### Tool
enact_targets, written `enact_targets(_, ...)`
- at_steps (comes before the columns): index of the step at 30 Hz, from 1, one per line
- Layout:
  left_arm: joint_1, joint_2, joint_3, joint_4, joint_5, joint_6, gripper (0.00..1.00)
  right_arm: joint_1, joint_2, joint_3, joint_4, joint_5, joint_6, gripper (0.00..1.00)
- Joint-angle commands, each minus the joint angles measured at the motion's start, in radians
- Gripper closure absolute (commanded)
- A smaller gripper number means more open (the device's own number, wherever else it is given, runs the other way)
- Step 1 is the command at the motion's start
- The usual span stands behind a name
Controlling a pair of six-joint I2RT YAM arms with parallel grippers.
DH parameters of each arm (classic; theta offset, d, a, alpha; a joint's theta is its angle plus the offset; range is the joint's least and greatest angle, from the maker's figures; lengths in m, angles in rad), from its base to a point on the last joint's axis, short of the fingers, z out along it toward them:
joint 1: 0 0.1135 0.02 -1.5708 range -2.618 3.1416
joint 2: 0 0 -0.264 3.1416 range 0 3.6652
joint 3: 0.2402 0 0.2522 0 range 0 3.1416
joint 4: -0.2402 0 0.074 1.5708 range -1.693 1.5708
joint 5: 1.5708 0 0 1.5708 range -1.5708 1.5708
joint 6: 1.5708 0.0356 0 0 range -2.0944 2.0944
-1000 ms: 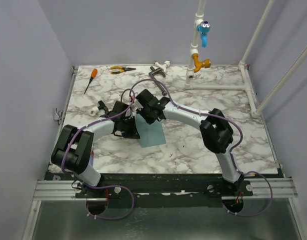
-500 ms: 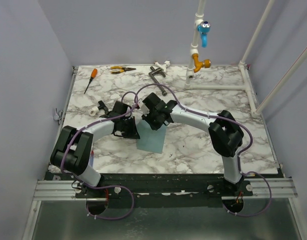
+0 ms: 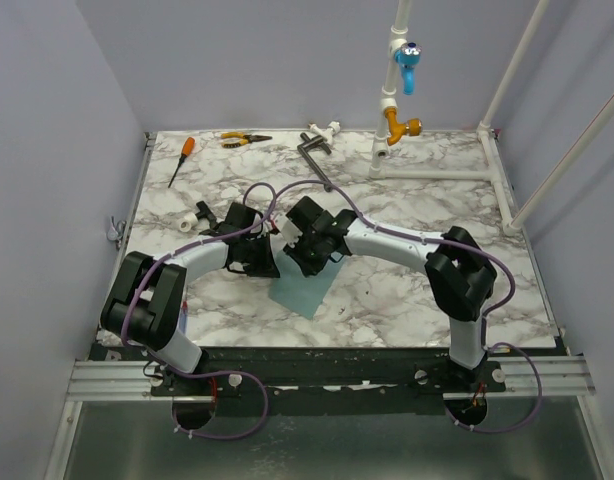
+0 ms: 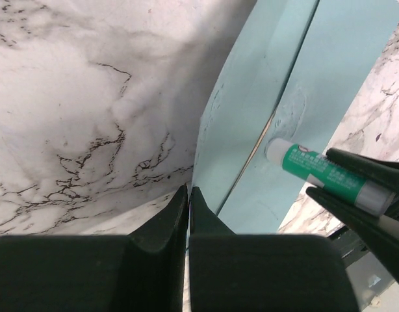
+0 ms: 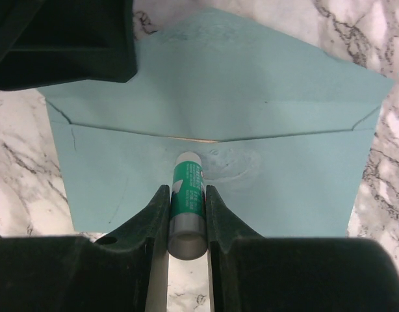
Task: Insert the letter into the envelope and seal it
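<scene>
The teal-blue envelope point(image 3: 300, 288) lies tilted at the table's middle, between both grippers. In the right wrist view the envelope point(image 5: 264, 91) has its flap open, and a thin peach edge of the letter point(image 5: 186, 139) shows at the fold. My right gripper point(image 5: 186, 190) is shut on a green glue stick point(image 5: 186, 195). The stick's white tip touches the envelope body just below the flap. My left gripper point(image 4: 188, 191) is shut, pinching the envelope's point(image 4: 251, 123) left edge. The glue stick point(image 4: 323, 172) also shows in the left wrist view. From above, the left gripper point(image 3: 263, 262) sits close beside the right gripper point(image 3: 313, 262).
An orange-handled screwdriver point(image 3: 181, 160), yellow pliers point(image 3: 242, 139) and a metal tool point(image 3: 312, 148) lie along the back edge. A white PVC pipe frame with a blue valve point(image 3: 407, 60) stands at the back right. A small white fitting point(image 3: 192, 218) lies left of the arms.
The right gripper has come nearer with the glue stick, onto the envelope. The envelope's near end has swung and lies more tilted. The left gripper has hardly moved.
</scene>
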Motion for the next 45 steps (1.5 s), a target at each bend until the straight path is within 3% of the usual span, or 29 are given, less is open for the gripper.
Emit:
enact_targets(1,-0.007,-0.015,0.002,-0.003,-0.003,0.011,1.00,0.037,-0.030,-0.037,-0.021,-0.072,0.007,0.99)
enact_targets(9,-0.007,0.004,0.016,-0.004,0.051,0.032,1.00,0.037,0.025,0.034,-0.061,0.005,0.034,0.99)
enact_targets(19,-0.007,0.005,0.013,-0.004,0.051,0.031,1.00,0.038,0.017,0.015,-0.011,-0.079,0.027,0.99)
enact_targets(31,-0.007,-0.002,0.002,-0.006,0.056,0.052,1.00,0.039,0.050,0.032,-0.050,0.300,0.072,0.99)
enact_targets(37,-0.007,-0.009,-0.001,-0.007,0.057,0.059,1.00,0.025,0.037,0.030,-0.001,0.354,0.112,0.99)
enact_targets(45,-0.007,-0.006,0.000,-0.009,0.064,0.060,1.00,-0.003,0.069,0.069,0.053,0.309,0.109,0.99)
